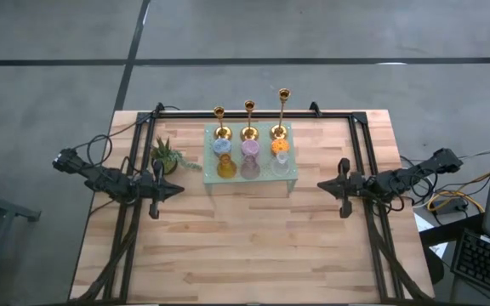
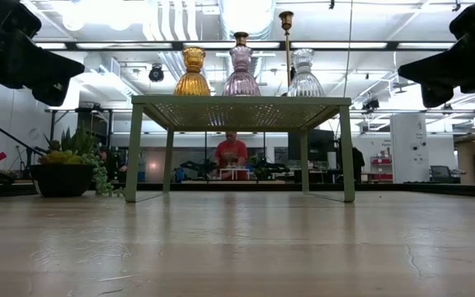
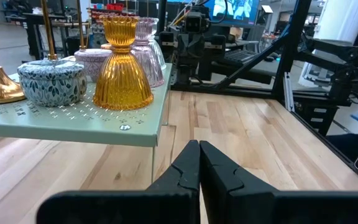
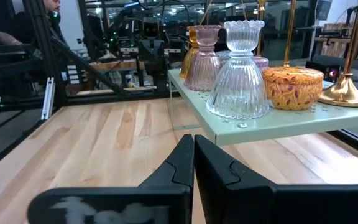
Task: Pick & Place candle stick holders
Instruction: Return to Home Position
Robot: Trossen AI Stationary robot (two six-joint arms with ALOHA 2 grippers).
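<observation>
Holding nothing, my left hand (image 3: pixel 199 155) and right hand (image 4: pixel 193 146) hang closed above the bench (image 1: pixel 253 246), either side of the green shelf (image 1: pixel 265 184). On shelf: three gold candlesticks (image 1: pixel 249 119), rear; blue, purple, orange squat holders (image 1: pixel 250 147), middle; amber, pink, clear glass holders (image 1: pixel 250 167), front.

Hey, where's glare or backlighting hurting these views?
Low view: ceiling lights blaze behind the glass holders; the left gripper and right gripper show as dark silhouettes. High view: even light, faint shadows. Left wrist view: bright glints on the amber holder.
</observation>
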